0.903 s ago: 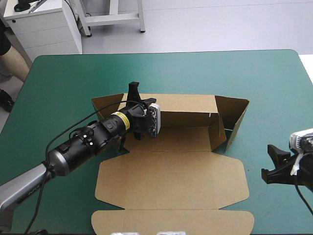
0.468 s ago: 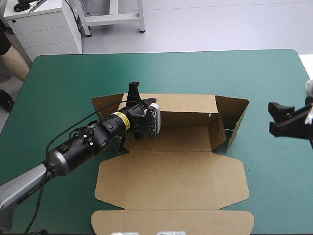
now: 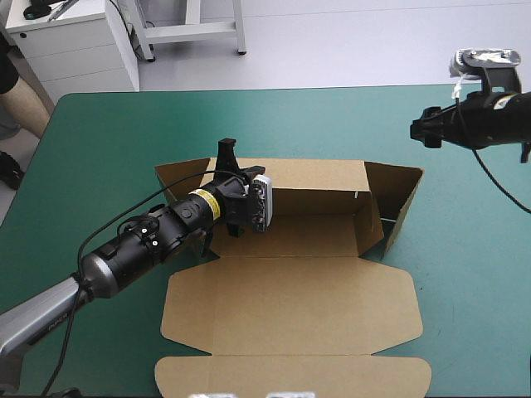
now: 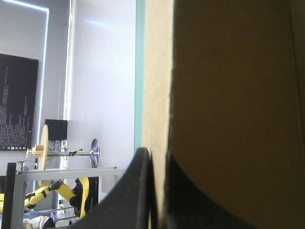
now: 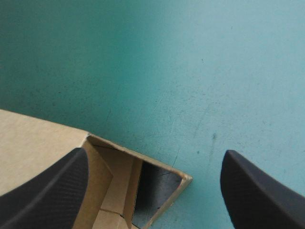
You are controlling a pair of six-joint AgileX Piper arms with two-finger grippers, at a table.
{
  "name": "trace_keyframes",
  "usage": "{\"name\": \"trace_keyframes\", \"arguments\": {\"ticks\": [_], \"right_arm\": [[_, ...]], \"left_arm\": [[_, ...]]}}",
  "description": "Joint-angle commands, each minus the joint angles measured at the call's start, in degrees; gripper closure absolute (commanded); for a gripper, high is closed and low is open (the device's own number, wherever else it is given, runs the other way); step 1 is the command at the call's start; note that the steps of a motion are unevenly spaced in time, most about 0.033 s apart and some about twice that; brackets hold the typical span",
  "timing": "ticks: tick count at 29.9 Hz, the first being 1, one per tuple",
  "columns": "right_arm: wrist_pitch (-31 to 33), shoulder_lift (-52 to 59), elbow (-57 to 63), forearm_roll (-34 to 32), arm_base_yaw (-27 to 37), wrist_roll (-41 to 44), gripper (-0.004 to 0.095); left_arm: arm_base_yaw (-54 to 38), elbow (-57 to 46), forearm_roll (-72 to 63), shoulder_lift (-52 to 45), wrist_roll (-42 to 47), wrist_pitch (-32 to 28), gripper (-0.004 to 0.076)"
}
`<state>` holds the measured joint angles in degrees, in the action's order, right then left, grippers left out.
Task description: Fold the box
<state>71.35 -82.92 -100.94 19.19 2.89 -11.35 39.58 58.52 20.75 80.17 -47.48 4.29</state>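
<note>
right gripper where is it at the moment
In the high view the right gripper hovers over the teal-green cover near the table's far right corner, just beyond the raised right end flap of the box, its fingers open.

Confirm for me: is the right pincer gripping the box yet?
No, the right pincer is open, hovering over the box corner and the teal-green cover with nothing gripped.

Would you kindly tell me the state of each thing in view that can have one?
box: part folded, back and end walls raised, lid flat on the table.
left gripper: shut on the box's back wall.
right gripper: open, holding nothing, above the box's far right corner.
</note>
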Motion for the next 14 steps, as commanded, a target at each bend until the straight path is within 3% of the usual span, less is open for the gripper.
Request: {"name": "trace_keyframes", "arguments": {"ticks": [1,14], "right_arm": [[-0.5,-4.6,-3.3,2.5,0.3,-0.9,0.0194],[0.5,-17.4,-4.8,7.3,0.2,-1.6,0.0194]], "left_arm": [[0.0,0.6,-1.7,-1.1,1.8,0.8,0.0731],[0.0,0.6,-1.7,-1.1,3.6,0.8,0.0731]]}}
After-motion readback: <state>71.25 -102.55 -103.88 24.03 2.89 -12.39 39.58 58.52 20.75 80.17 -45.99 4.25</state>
